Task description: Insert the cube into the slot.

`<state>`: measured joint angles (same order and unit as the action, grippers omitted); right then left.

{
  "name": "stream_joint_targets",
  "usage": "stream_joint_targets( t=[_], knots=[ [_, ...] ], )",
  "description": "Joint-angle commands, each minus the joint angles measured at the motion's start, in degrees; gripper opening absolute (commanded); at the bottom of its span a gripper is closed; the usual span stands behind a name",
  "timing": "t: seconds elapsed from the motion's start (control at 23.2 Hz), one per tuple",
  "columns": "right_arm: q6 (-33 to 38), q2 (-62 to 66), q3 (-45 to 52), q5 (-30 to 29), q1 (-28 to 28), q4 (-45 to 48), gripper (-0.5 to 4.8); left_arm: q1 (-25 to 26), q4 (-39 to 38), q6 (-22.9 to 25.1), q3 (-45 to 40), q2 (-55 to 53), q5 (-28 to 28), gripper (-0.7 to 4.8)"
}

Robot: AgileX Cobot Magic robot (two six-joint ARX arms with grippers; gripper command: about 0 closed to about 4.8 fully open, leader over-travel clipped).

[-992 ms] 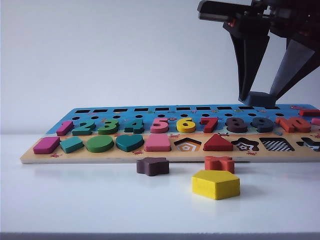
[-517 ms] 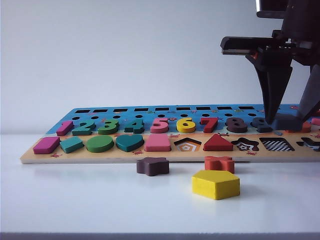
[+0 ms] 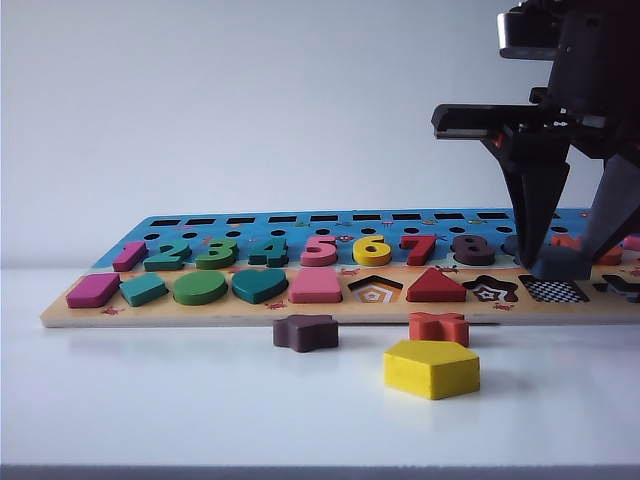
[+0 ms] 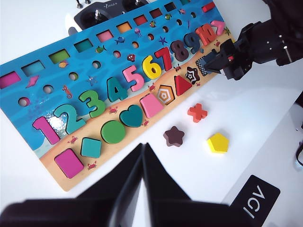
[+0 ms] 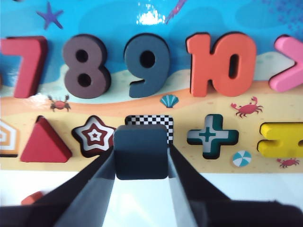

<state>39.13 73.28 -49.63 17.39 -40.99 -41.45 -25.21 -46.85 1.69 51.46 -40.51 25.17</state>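
Presently catalogued: one wooden puzzle board point(image 3: 250, 312) lying flat on a white desk point(image 3: 180, 400), carrying coloured numerals along its blue upper band and shape pieces along its sandy lower band.

Right hand point(image 5: 141, 163): positioned over the board's right portion in the exterior view, fingers clamped on opposite sides of the cube point(image 5: 141, 151), a dark navy-grey square block with rounded corners. The cube point(image 3: 560, 264) hung low over the board, just above and partly covering the slot point(image 5: 163, 120), whose black-and-white checkerboard floor showed past the cube's far edge. The slot point(image 3: 556, 290) sat between the star-shaped recess point(image 5: 95, 135) and a cross-shaped recess point(image 5: 208, 135). Whether the cube touched the board could not be told.

Left hand point(image 4: 143, 156): held above the desk on the near side of the board, well apart from the cube, its two dark fingers meeting at the tips, nothing between them.

Loose pieces on the desk in front of the board: a dark-brown star block point(image 3: 305, 332), a red cross block point(image 3: 438, 327), and a yellow pentagon block point(image 3: 431, 368).
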Motion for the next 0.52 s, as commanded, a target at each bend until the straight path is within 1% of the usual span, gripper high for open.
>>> stream_joint_targets(
  t=[0.04,0.17,0.52],
  knots=[
    [-0.4,0.6,0.1,0.2,0.0,1.0,0.04,0.1,1.2,0.3,0.2,0.0,0.3,0.10],
    [-1.7,1.1,0.1,0.2,0.7,2.5,0.04,0.1,1.2,0.3,0.2,0.0,0.3,0.10],
    [-1.9,1.8,0.1,0.2,1.6,2.8,0.04,0.1,1.1,0.3,0.2,0.0,0.3,0.10]
  ],
)
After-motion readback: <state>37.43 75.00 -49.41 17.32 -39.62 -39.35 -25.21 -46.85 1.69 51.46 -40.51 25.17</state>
